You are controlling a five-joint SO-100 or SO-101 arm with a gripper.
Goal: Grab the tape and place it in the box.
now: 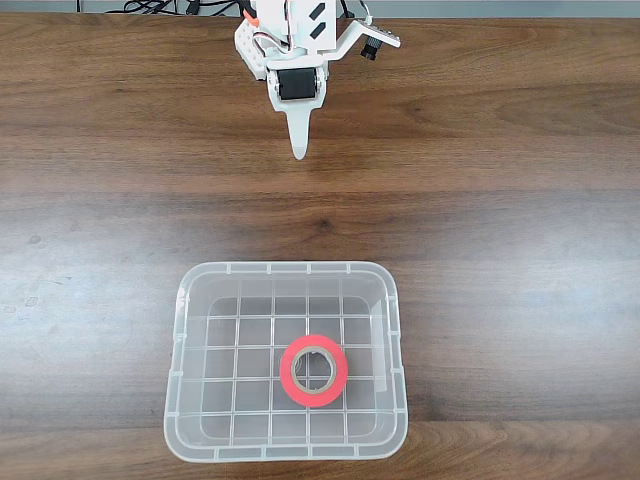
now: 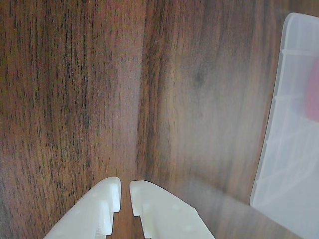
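Red tape (image 1: 314, 370) lies flat inside the clear box (image 1: 183, 330), low in the fixed view, so the job looks done. Gripper (image 2: 125, 195) jaws are almost closed, holding nothing, over the brown surface (image 1: 520, 200).

arm: retracted | tool (image 2: 125, 191): empty, tips nearly together, narrow gap
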